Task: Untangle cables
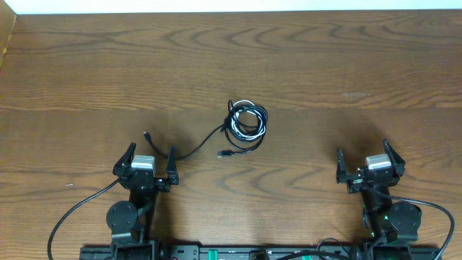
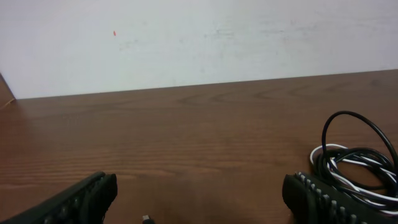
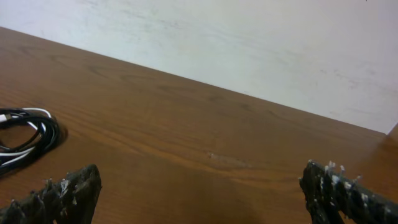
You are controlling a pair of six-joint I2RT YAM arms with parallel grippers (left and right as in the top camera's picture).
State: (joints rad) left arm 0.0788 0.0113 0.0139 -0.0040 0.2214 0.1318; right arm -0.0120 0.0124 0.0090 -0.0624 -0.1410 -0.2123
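Overhead view, 12 o'clock = far edge of the table (image 1: 325, 65).

Task item: cable coil (image 1: 245, 121), a tight tangle of black loops with one white cable (image 2: 328, 148) wound through it, lying flat near table centre. No cable is separated yet; by my reading the task is at its start.

Loose ends: a loose black strand (image 1: 198, 148) leaves the coil at its 8 o'clock side and runs toward the left arm. A small plug end (image 1: 146, 133) lies at 12 o'clock of the left gripper (image 1: 150, 152), just ahead of it; probably that strand's end, though the run near the gripper is partly hidden. A second plug end (image 1: 224, 153) sits at 7 o'clock of the coil, just beside it.

Left gripper: jaws spread wide, nothing between them, clear of the cables. Coil lies at roughly 2 o'clock from it.

Right gripper (image 1: 363, 152): jaws fully spread, empty. Coil lies at roughly 10 o'clock from it and well apart.

Key relation: the left arm is nearer, both to the coil and to the trailing strand. Strand's long axis runs 2-to-8 o'clock, so a pull from the left would draw it straight away from the coil. Judgement: left takes the plug end, right pins the coil.
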